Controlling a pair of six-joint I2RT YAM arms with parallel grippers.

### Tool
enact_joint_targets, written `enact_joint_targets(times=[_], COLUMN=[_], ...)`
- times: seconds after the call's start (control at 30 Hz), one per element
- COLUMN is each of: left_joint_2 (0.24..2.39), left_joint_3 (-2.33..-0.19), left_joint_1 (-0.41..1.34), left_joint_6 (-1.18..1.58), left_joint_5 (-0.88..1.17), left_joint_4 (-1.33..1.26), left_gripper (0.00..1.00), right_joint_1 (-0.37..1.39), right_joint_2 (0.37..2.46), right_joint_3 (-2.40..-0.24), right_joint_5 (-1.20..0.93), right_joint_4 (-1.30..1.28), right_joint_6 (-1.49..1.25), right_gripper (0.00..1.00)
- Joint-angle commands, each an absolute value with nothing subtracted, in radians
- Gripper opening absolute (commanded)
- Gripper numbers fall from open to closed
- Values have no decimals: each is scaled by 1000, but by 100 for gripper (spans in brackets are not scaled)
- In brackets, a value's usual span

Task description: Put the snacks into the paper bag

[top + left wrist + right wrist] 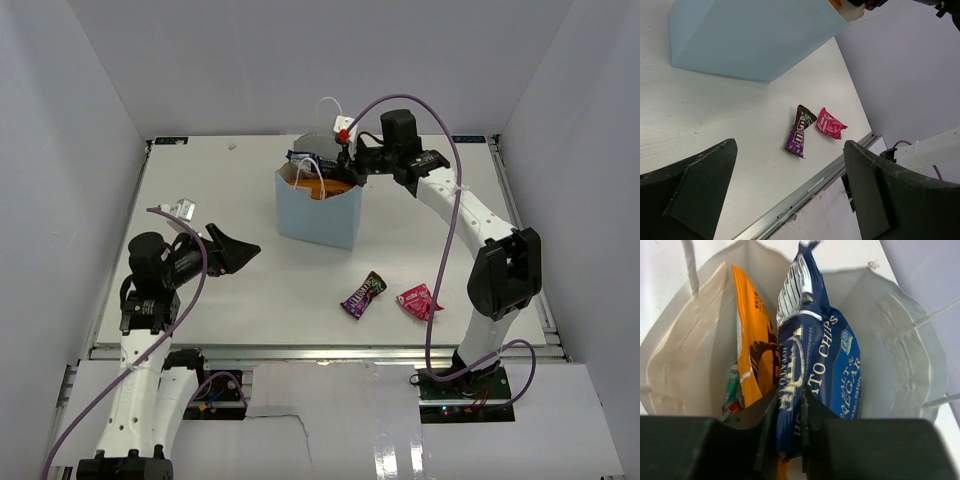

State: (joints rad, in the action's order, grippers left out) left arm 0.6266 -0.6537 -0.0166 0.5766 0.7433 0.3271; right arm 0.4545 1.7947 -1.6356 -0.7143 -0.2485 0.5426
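Waiting, left gripper [240, 252]: jaws spread wide, empty, over the white worktop [200, 180].
Pale blue boxy paper bag [320, 215]: upright mid-worktop, with a large orange foil chip bag [752, 345] inside.
Right gripper [345, 165]: clamped on the blue-white foil chip bag [815, 370] in the bag's mouth.
Step (judged): inserting this packet; the next move calls for release.
Small purple foil packet [362, 294], small pink-red foil packet [419, 301]: on the worktop, not yet bagged.
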Motion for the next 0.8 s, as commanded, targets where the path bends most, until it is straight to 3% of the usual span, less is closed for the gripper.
enact_joint_targets(times=[0.0, 0.07, 0.1, 0.17, 0.4, 0.77], left_joint_2=[644, 652, 658, 661, 673, 686], left_joint_3=[-684, -693, -698, -712, -715, -719], left_joint_1=[-17, -17, -17, -17, -17, -17], left_joint_6=[564, 569, 568, 565, 572, 572], left_joint_5=[773, 784, 794, 799, 815, 827], left_joint_4=[288, 281, 276, 278, 259, 245], left_gripper=[98, 98, 98, 98, 98, 98], right_joint_1=[449, 449, 448, 440, 430, 449], right_joint_2=[1807, 1809, 1802, 1773, 1686, 1759], right_joint_3=[-1681, -1722, -1738, -1794, -1891, -1936], right_joint_5=[-621, -604, -606, -626, -638, -706], right_joint_4=[-413, -431, -433, -436, -419, -414], right_joint_6=[581, 557, 545, 491, 403, 419], right_gripper=[25, 43, 59, 73, 82, 81])
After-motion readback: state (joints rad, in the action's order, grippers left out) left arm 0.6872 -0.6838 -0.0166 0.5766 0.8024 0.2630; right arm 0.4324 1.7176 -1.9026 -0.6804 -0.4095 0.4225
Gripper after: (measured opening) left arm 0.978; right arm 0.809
